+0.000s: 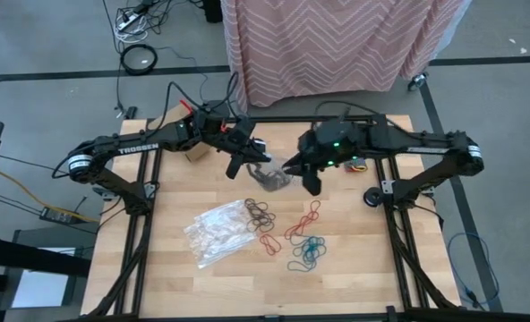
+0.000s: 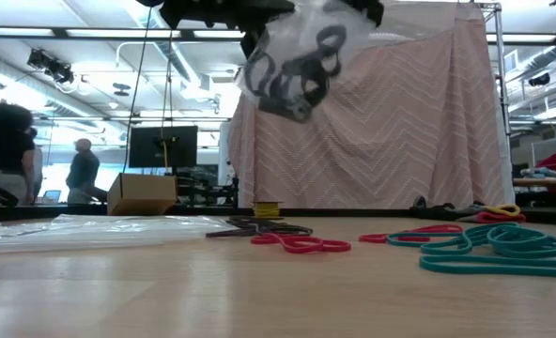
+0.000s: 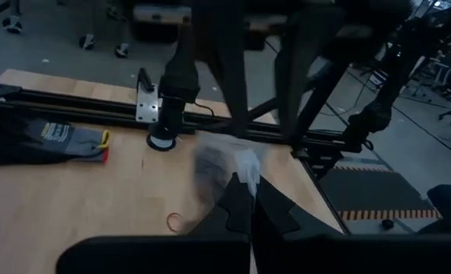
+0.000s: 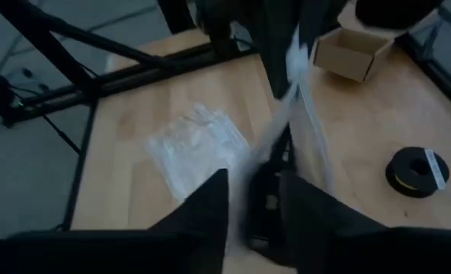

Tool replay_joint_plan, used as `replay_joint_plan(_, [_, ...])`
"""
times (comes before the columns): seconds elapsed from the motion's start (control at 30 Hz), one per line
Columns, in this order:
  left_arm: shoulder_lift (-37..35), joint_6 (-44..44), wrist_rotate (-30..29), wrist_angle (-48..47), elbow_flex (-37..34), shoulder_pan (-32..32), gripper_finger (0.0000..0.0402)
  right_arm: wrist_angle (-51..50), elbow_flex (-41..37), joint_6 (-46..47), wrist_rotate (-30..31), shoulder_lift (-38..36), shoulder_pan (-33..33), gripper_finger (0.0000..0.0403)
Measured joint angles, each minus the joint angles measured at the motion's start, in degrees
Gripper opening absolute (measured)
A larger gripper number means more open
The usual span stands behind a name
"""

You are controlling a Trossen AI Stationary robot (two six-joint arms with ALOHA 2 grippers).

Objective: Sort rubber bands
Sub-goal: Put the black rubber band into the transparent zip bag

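My left claw (image 1: 239,167) is clamped on a clear crinkly plastic bag of black rubber bands (image 1: 272,176), up over the bench (image 1: 354,268) at 12 o'clock. My right claw (image 1: 311,185) is about a quarter open beside it. The bag is still filled; next my right claw closes on it again.

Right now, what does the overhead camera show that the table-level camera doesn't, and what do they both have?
Only the high view shows both arms whole, with the left gripper and right gripper meeting at a clear bag of black bands held above the table.

Only the low view shows the room behind, with people at the far left, and the bag hanging well clear of the tabletop.

Both show the bag, the brown bands, the red bands, the teal bands, the empty clear bags and the cardboard box.
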Motion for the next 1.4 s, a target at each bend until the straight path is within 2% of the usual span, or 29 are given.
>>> replay_joint_plan(0.13, [0.00, -0.12, -1.91, 1.89, 0.00, 0.43, 0.0000, 0.79, 0.00, 2.23, -0.09, -3.74, 0.00, 0.0156])
replay_joint_plan(0.27, [0.00, -1.45, -5.04, 6.77, 0.00, 1.30, 0.0000, 1.38, -0.01, 5.70, 1.08, -8.61, -0.09, 0.0173])
replay_joint_plan(0.4, [-0.02, -6.58, -7.71, 18.20, 0.00, 2.48, 0.0000, 0.96, 0.00, 7.49, 4.83, -13.46, -0.09, 0.0168])
replay_joint_plan(0.5, [-0.26, -9.64, -9.49, 27.88, 0.04, 3.08, 0.0000, 0.96, 0.00, 5.21, 7.69, -16.00, -0.09, 0.0159])
replay_joint_plan(0.6, [-0.40, -10.07, -13.98, 22.69, 0.21, 3.06, 0.0000, 0.77, 0.00, 1.09, 9.41, -17.04, -0.20, 0.0150])
replay_joint_plan(0.7, [0.31, -11.67, -13.95, 18.68, -0.24, 2.25, 0.0000, 0.61, 0.00, -1.37, 10.54, -17.43, -0.60, 0.0144])
replay_joint_plan(0.83, [-0.15, -11.97, -14.32, 22.47, 0.15, 1.32, 0.0000, -1.05, 0.00, -3.30, 9.75, -17.24, -0.61, 0.0139])
replay_joint_plan(0.97, [0.23, -14.02, -16.01, 22.40, -0.03, 1.39, 0.0000, -2.77, 0.00, -3.58, 10.40, -16.38, -0.76, 0.0139])
replay_joint_plan(1.17, [0.11, -11.27, -13.41, 22.81, 0.00, 1.08, 0.0000, -2.08, 0.00, -3.63, 12.37, -14.52, -2.26, 0.0137])
replay_joint_plan(1.4, [0.13, -7.30, -11.73, 18.65, 0.00, 1.05, 0.0000, 3.06, 0.00, -4.81, 13.39, -11.42, -4.41, 0.0135])
